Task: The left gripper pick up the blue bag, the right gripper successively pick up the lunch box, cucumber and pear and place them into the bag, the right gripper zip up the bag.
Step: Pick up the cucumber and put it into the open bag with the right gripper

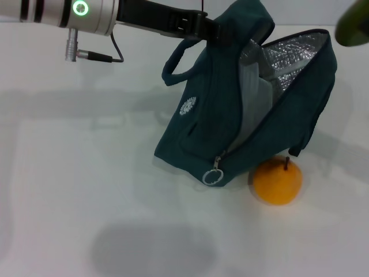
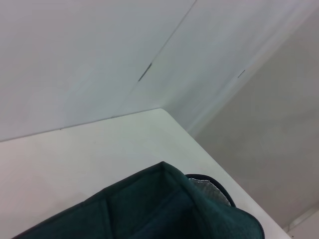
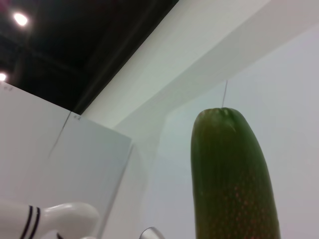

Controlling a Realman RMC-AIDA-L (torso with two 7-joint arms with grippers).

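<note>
Both arms are holding something here: the left gripper (image 1: 214, 30) reaches in from nine o'clock in the head view and is clamped on the top edge of the blue bag (image 1: 202, 127), which hangs tilted with its mouth gaping toward two o'clock. The silver foil lining (image 1: 288, 55) shows inside the opening. One loop handle (image 1: 173, 66) droops at the bag's ten o'clock side, a small white logo (image 1: 188, 107) sits on the front panel, and the metal ring pull (image 1: 213, 176) dangles at the bag's lower corner, at about six o'clock. The pear (image 1: 277, 182) rests on the white table (image 1: 75, 190) just beside that lower corner, at the bag's five o'clock, its stem up and close under the fabric.

The cucumber (image 3: 232, 179) fills the right wrist view, standing on end; in the head view only its dark green tip (image 1: 353, 26) shows at the two o'clock corner, above and beyond the bag's open mouth. The right gripper's fingers are closed on the cucumber.
</note>
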